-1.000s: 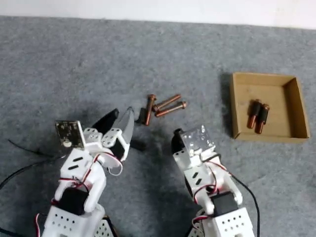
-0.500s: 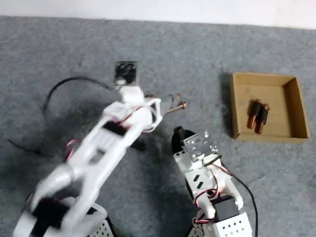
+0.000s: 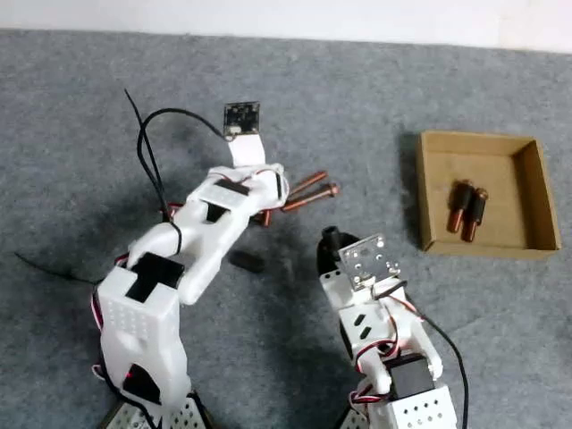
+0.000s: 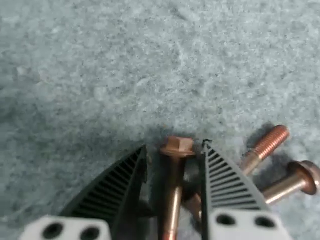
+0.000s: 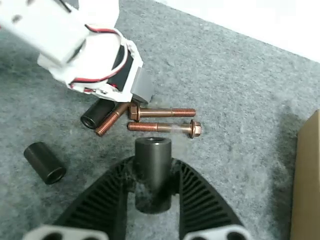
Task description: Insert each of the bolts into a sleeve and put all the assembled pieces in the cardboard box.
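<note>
Three copper bolts lie together mid-table. My left gripper [image 4: 174, 146] is open, low over the table, its fingers on either side of one hex-head bolt [image 4: 173, 197]. The other two bolts [image 4: 265, 144] [image 4: 296, 179] lie just beside it. In the high view the left arm [image 3: 234, 204] stretches out over that bolt, and two bolts [image 3: 310, 189] stick out past it. My right gripper [image 5: 152, 172] is shut on a black sleeve [image 5: 152, 150], held upright a little short of the bolts [image 5: 161, 120]. The cardboard box [image 3: 420, 192] at the right holds two assembled pieces [image 3: 466, 210].
A loose black sleeve [image 3: 246, 261] lies on the grey carpet between the arms, also seen as the sleeve [image 5: 45, 162]. Another sleeve [image 5: 95, 116] lies by the left gripper. The left arm's black cable [image 3: 147, 143] loops above the table.
The left arm has swung forward from near its base out over the bolts and lowered its gripper around one. The right arm, still holding the sleeve, has barely shifted.
</note>
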You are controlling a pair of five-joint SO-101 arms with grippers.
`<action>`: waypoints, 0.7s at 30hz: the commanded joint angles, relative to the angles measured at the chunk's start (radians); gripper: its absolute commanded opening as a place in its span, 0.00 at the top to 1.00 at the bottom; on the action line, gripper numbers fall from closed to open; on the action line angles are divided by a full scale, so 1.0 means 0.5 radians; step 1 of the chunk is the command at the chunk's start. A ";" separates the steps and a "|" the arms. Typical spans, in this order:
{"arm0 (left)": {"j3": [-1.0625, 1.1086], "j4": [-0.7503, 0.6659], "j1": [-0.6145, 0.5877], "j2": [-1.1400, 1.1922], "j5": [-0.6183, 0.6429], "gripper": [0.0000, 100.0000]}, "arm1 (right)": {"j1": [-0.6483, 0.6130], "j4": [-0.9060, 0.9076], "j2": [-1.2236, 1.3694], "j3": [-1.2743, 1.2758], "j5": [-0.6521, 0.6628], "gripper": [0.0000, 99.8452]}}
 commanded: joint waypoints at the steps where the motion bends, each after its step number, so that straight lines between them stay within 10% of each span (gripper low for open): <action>1: -0.100 -0.034 -0.023 -0.014 -0.015 0.84 | 0.020 -0.084 -0.038 0.041 0.000 1.00; 21: -0.256 0.611 0.014 0.002 -0.015 0.84 | 0.017 -0.078 -0.035 0.084 0.000 1.00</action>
